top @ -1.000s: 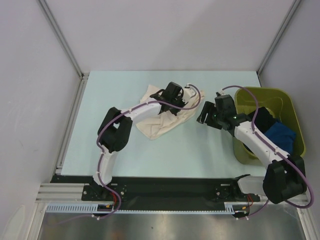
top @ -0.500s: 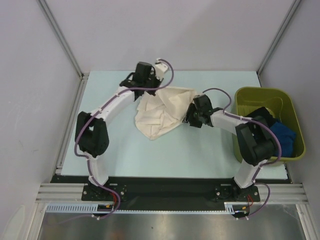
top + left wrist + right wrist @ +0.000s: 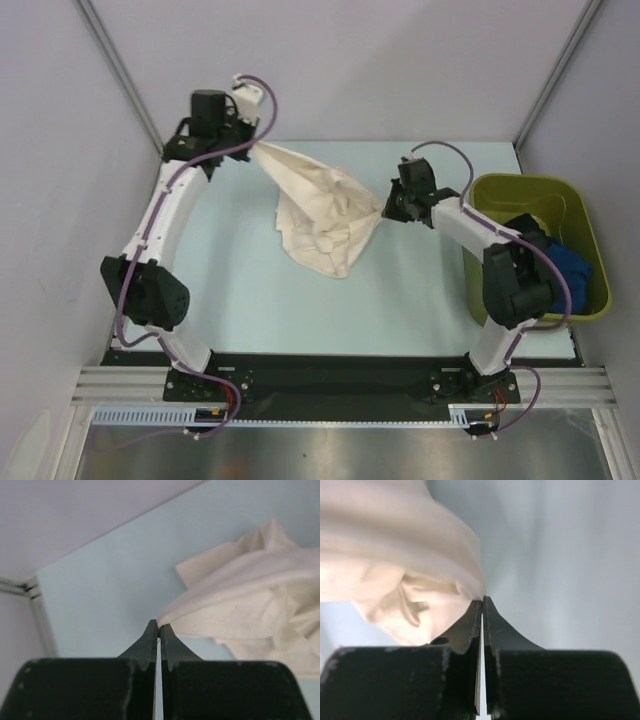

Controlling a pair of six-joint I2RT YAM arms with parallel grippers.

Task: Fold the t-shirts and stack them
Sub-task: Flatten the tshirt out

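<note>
A cream t-shirt (image 3: 322,215) is stretched between both grippers, and its crumpled lower part rests on the pale blue table. My left gripper (image 3: 252,150) is at the far left of the table, shut on one corner of the shirt. In the left wrist view the fingertips (image 3: 159,624) pinch that corner, and the cream t-shirt (image 3: 250,590) trails off to the right. My right gripper (image 3: 385,210) is shut on the opposite edge. The right wrist view shows cream t-shirt cloth (image 3: 395,555) bunched at the closed tips (image 3: 482,599). A black t-shirt (image 3: 525,235) and a blue t-shirt (image 3: 565,270) lie in the bin.
An olive-green plastic bin (image 3: 590,230) stands at the table's right edge, close behind the right arm. Grey walls close in the back and both sides. A metal rail (image 3: 140,250) runs along the table's left edge.
The right gripper has shut on the cream shirt's right edge. The left gripper has pulled its corner back and to the left, drawing the shirt out between the two grippers.
</note>
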